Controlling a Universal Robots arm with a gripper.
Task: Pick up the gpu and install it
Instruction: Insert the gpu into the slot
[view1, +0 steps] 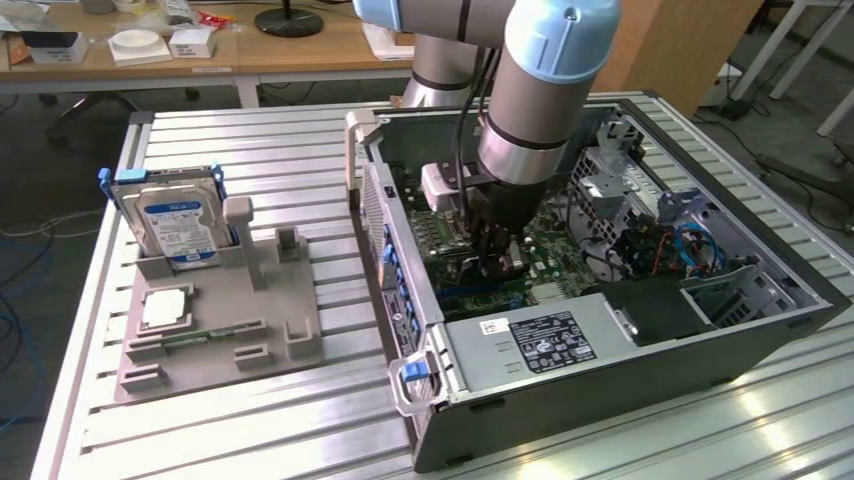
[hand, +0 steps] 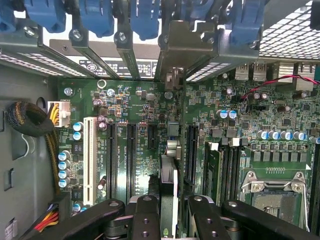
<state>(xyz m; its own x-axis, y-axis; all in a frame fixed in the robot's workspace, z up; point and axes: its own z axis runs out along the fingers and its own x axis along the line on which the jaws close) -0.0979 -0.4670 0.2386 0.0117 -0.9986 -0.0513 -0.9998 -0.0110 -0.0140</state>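
— Ribbed aluminium worktop (view1: 267, 420) carries the open computer case (view1: 747, 330) and a grey fixture (view1: 214, 320) holding the hard drive (view1: 174, 225); wooden desks stand behind.

— And my claw (hand: 169, 200)?

— I see it down inside the case, narrowly parted, clamped on the gpu (hand: 168, 175), held edge-on above the motherboard (hand: 250, 125) between the expansion slots (hand: 131, 155), bracket toward the rear slot covers.

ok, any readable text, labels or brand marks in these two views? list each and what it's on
Nothing reads clearly enough to quote.
Hard drive: blue-white label, print too small.
Power supply: black and white stickers, blurred.
Case rear wall: white sticker with round marks, text illegible.
Motherboard: white silkscreen by the slots, too small.
Gpu, gripped on edge in the gripper: no marking visible.
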